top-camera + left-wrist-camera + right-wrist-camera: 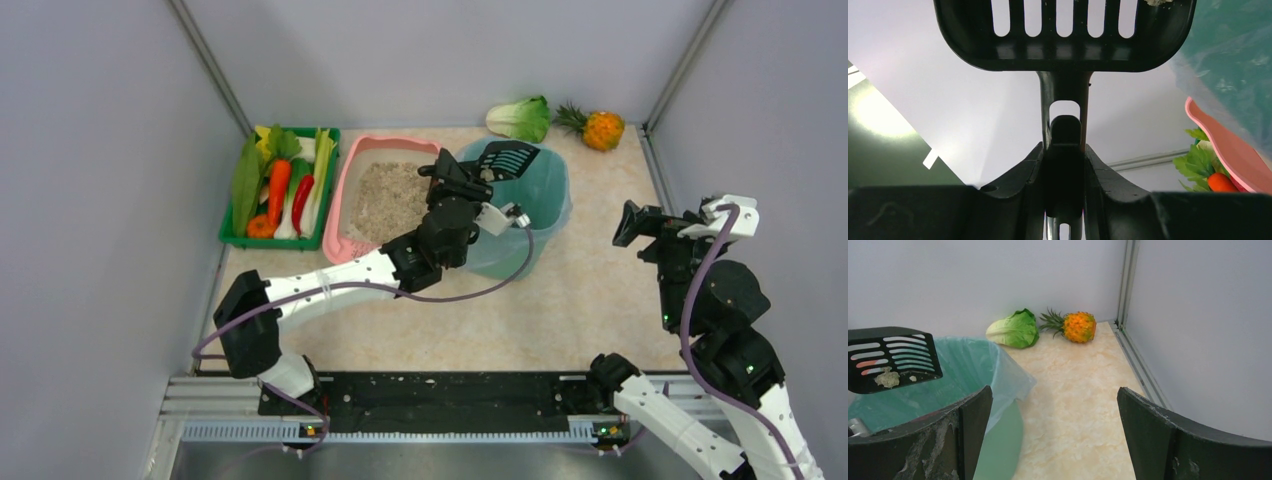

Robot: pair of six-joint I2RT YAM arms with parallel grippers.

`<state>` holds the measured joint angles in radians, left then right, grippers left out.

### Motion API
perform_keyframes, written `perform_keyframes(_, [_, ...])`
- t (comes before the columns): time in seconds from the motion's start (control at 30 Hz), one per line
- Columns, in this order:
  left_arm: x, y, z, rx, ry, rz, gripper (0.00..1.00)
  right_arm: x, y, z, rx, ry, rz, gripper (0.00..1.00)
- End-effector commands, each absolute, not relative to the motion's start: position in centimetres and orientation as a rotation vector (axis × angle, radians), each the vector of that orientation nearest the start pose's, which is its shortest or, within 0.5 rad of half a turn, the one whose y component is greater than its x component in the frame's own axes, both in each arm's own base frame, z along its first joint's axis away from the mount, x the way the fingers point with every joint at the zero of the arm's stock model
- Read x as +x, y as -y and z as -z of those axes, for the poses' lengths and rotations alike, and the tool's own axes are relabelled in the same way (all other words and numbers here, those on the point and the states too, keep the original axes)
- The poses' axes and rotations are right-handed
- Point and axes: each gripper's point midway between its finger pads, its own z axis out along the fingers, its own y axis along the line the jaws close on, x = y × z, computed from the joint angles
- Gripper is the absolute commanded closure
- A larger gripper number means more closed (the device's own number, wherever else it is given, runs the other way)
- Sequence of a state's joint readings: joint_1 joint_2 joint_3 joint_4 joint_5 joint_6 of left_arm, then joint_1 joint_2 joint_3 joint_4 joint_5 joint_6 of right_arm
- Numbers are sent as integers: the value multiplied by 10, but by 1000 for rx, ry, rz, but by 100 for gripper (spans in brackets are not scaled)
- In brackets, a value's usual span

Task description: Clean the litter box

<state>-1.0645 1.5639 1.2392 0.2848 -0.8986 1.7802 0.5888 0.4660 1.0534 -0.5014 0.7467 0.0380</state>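
Left end effector (480, 180) grips scoop (510, 160) over bin (548, 205), clump (887, 378) not dumped yet; right end effector (1053, 405) wide; litter box (345, 215) unfinished imo.

Marble table (560, 320): crate (290, 243), litter box (343, 200), bin (550, 200), lettuce (520, 118), pineapple (603, 130).

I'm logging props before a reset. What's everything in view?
litter box: one, pink, back left, holding grey-beige litter
bin: one, teal, right of litter box
scoop: one, black, above the bin
clump: one, beige, on the scoop
crate: one, green, far left, holding vegetables
lettuce: one, green, at the back
pineapple: one, orange, beside the lettuce
table: one, beige marbled, underneath
left gripper: one, black, shut on scoop
right gripper: one, black, open, at right
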Motion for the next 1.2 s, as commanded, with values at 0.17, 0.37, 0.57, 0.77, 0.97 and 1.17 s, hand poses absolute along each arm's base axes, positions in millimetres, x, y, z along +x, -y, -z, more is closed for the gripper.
perform_keyframes(0.17, [338, 300, -399, 1295, -969, -1168, 100, 207, 0, -399, 184, -1477, 27, 5])
perform_keyframes(0.37, [336, 293, -397, 1278, -988, -1153, 100, 208, -1, -402, 176, -1477, 28, 5])
perform_keyframes(0.57, [335, 285, -415, 1194, -973, -1111, 100, 209, -3, -401, 173, -1482, 20, 5])
perform_keyframes(0.77, [338, 287, -408, 1219, -1005, -1077, 100, 209, -3, -402, 182, -1481, 14, 5])
perform_keyframes(0.97, [345, 283, -397, 1206, -1072, -1081, 100, 208, -1, -402, 190, -1478, 16, 5])
perform_keyframes(1.17, [344, 283, -392, 1184, -1214, -921, 100, 209, -1, -400, 193, -1482, 21, 5])
